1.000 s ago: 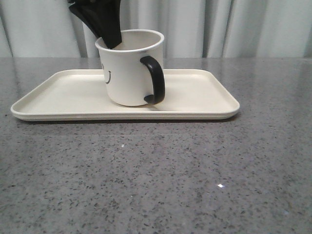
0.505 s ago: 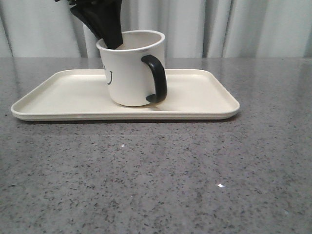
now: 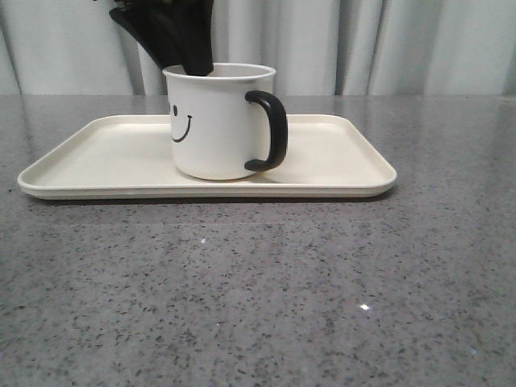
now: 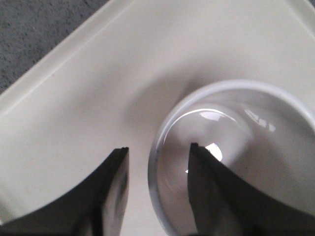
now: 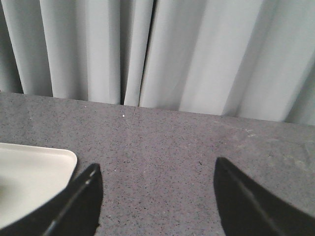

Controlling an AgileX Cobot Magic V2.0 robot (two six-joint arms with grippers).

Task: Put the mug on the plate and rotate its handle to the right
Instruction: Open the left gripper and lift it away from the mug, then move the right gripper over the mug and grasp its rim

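Grey speckled bench, polished, catching 1 or 2 small glints of light. Pale pleated curtain along the far edge. Bare stone on the near half and toward the right edge.

Stands upright on the plate, the mug, a little left of the plate's middle and nearer the bench's far edge than its near one. White, cylindrical, with a thin rolled rim and a smooth enamel-like sheen. Black smiley on the side turned front-left, only 1 eye and part of the curved mouth visible from the front. Handle: glossy black, C-shaped, pointing toward the right edge.

Plate: cream, flat, rectangular with rounded corners and a low raised rim, matte, far wider than the mug, long side parallel to the near edge.

Comes down from above at the mug's far-left rim, the left gripper, black and angular. In the left wrist view, 1 finger inside the mug and the other outside over the plate, the rim wall between them with a slight gap on each side: straddling the wall, spread, not pinching it. Glossy mug interior, light reflected on its bottom.

Off beyond the plate's corner, the right gripper, spread wide over bare bench, holding nothing, facing the curtain.
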